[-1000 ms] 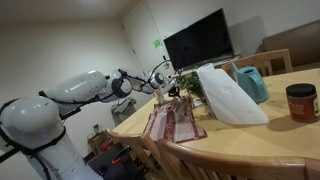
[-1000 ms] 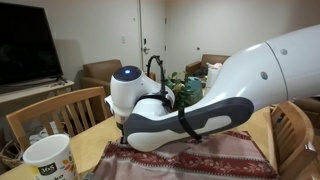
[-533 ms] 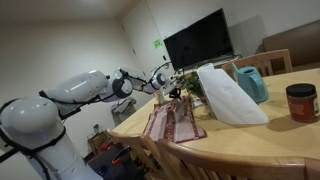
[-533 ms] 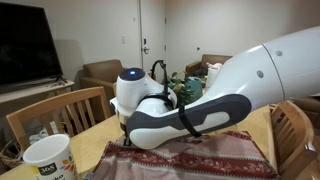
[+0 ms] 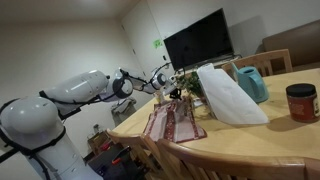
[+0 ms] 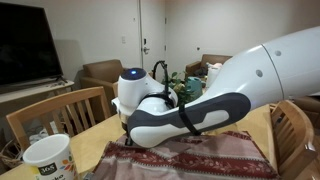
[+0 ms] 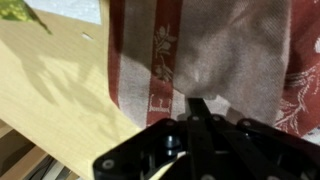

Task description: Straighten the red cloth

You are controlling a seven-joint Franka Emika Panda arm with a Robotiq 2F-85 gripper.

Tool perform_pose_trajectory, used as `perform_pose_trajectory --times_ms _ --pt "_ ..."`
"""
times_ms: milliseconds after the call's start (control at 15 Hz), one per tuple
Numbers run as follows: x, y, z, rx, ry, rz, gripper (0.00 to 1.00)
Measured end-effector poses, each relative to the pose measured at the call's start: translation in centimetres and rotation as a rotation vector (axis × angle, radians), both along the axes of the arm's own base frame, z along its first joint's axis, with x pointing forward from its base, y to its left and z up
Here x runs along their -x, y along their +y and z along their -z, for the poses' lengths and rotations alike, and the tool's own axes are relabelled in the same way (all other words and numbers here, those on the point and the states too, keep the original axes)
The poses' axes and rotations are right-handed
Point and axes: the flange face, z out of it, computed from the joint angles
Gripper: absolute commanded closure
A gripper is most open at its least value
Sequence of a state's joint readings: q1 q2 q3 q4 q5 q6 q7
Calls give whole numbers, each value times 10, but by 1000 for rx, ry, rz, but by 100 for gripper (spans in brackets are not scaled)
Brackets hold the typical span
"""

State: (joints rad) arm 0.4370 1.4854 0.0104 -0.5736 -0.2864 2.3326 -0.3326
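The arm (image 6: 215, 95) has edged slightly sideways over the table (image 5: 255, 140) since a second ago, and is still moving. The gripper (image 7: 196, 104) has its jaws pressed together, tips at the red cloth (image 7: 215, 55); I cannot tell whether fabric is pinched. The cloth lies wrinkled along the table edge nearest the robot, beside the white sheet (image 5: 230, 95).
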Motion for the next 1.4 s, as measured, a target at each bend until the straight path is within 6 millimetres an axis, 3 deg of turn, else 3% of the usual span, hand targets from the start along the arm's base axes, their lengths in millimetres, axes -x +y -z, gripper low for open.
perform_pose_trajectory --times_ms 600,1400 --pt "-10 -28 0 80 1 28 100" --pt "-11 -30 2 81 6 31 99"
